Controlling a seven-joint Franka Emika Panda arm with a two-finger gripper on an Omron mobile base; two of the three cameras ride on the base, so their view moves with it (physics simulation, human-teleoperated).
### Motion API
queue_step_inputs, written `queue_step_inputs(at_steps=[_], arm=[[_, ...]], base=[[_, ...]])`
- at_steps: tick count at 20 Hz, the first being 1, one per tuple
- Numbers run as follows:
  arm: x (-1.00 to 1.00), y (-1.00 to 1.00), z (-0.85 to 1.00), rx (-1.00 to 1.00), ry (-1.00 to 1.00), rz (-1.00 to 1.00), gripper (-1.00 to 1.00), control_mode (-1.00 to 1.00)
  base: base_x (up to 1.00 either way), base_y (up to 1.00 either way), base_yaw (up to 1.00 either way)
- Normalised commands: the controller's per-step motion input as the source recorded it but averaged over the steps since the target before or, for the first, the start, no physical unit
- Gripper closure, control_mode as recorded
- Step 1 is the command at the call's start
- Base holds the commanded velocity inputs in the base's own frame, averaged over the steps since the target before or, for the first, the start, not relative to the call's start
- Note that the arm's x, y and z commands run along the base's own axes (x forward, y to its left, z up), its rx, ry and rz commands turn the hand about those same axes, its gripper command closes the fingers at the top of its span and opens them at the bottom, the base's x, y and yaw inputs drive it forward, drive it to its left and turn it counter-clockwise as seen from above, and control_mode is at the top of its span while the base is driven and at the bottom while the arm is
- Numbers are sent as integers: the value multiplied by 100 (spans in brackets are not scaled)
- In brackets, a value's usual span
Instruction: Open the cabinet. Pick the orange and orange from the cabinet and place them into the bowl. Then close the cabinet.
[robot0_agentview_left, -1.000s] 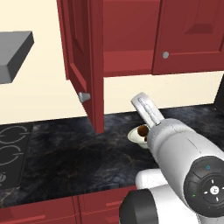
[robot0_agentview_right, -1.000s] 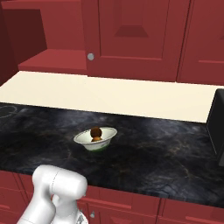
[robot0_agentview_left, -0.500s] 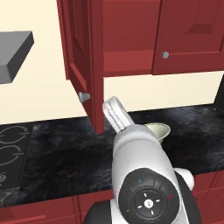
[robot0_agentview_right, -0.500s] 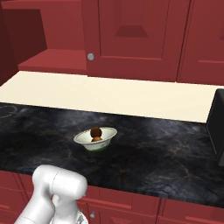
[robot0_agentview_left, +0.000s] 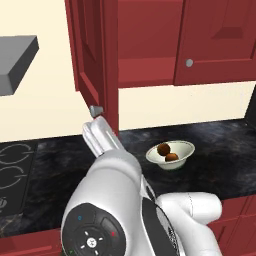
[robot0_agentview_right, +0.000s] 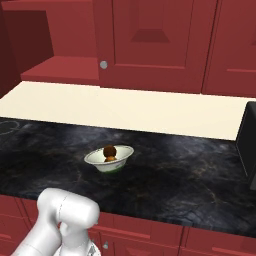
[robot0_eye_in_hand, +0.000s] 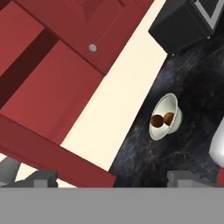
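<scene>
Both oranges (robot0_agentview_left: 167, 152) sit in the bowl (robot0_agentview_left: 182, 148), side by side and touching, one a shade darker than the other. The bowl stands upright on the dark marbled worktop (robot0_agentview_left: 220, 140), about midway between its front edge and the cream wall, nearer the right end in the left base view. From the right base view the bowl (robot0_agentview_right: 120, 159) shows just one orange (robot0_agentview_right: 109, 152) above its rim (the other shows lower, in front of it).

The cabinet (robot0_agentview_left: 145, 42) is half open: its left door (robot0_agentview_left: 92, 50) swings out towards us, edge on, its grey knob (robot0_agentview_left: 95, 110) at the lower corner. The right door (robot0_agentview_left: 217, 40) is shut, knob (robot0_agentview_left: 189, 63) low on its left side. Inside, the shelf looks bare red.

The arm rears up large in the left base view, its white forearm reaching to just below the open door's knob. The gripper (robot0_eye_in_hand: 113, 177) has its fingers spread wide with nothing between them; in the hand view the fingertips (robot0_eye_in_hand: 181, 177) rise at the bottom, and the edge of the open door (robot0_eye_in_hand: 52, 153) crosses just above them. The same view (rolled well over) shows the bowl (robot0_eye_in_hand: 170, 109) with the two oranges (robot0_eye_in_hand: 161, 119), and a black box (robot0_eye_in_hand: 186, 22) at the worktop's far end.
</scene>
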Motion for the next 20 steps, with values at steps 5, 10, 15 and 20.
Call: queue_step_inputs(at_steps=[5,10,15,20], arm=[[36,41,-4,0,0,-6,-100,-100],[48,39,-13,0,-1,-5,-100,-100],[44,40,-19,0,-1,-4,-100,-100],[31,34,0,0,-10,-4,-100,-100]], base=[[0,0,0],[0,0,0],[0,0,0],[0,0,0]])
